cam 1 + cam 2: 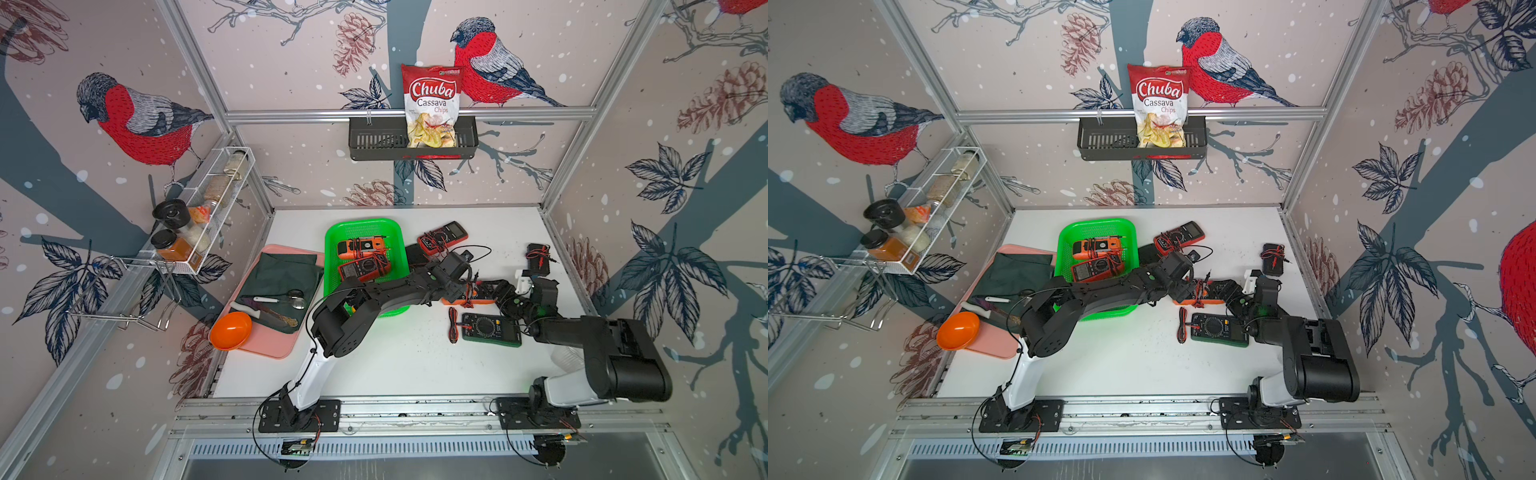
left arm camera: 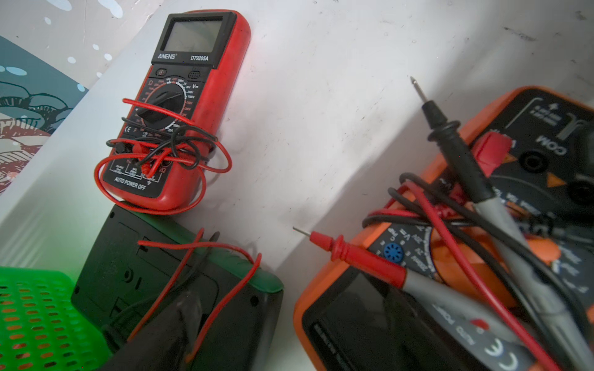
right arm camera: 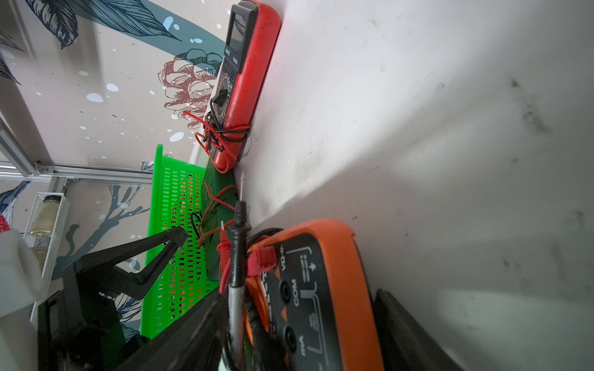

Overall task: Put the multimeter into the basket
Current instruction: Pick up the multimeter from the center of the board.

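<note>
Between the right gripper's [image 3: 300, 294] parted jaws a rounded, orange-cased multimeter [image 3: 340, 257] is seen; its grip cannot be told, and the left gripper is open.

Basket [image 1: 331, 270] mid-table w/ 2 meters [image 1: 358, 248] in it; tray [image 1: 272, 349] left; 3rd meter [image 1: 482, 297] right.

I see a white table [image 1: 415, 365] boxed in by walls [image 1: 299, 158] papered with red-breasted birds and pinecones, an aluminium frame [image 1: 291, 113] at the seams, a black shelf [image 1: 374, 143] on the back rail, and a white wire rack [image 1: 198, 259] on the left.
</note>
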Controlling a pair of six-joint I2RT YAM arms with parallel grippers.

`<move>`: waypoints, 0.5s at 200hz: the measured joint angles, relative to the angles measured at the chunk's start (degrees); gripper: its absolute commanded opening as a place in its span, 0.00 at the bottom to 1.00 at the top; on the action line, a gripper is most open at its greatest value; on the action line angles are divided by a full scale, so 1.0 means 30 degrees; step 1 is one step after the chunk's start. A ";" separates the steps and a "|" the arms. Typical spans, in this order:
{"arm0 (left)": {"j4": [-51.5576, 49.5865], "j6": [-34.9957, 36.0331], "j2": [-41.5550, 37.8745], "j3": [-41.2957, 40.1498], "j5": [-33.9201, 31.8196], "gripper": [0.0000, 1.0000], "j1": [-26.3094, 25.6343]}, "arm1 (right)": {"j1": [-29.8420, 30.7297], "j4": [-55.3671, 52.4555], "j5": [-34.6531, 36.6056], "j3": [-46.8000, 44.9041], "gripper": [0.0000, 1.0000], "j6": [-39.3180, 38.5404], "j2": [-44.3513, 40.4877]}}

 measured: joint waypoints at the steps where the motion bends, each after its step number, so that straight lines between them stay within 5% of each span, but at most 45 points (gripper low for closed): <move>1: 0.0007 0.0000 0.0000 -0.0007 0.0007 0.94 0.0007 | 0.0000 0.0087 -0.0007 -0.0007 0.73 0.0029 0.0051; 50: 0.0160 -0.0182 0.0036 -0.0015 0.0787 0.94 0.0058 | 0.0029 0.6776 -0.2404 -0.0823 0.69 0.3308 0.4146; 100: 0.0160 -0.0211 -0.0007 -0.0015 0.0831 0.94 0.0117 | 0.0058 1.4644 -0.3810 -0.0874 0.41 0.8801 0.9457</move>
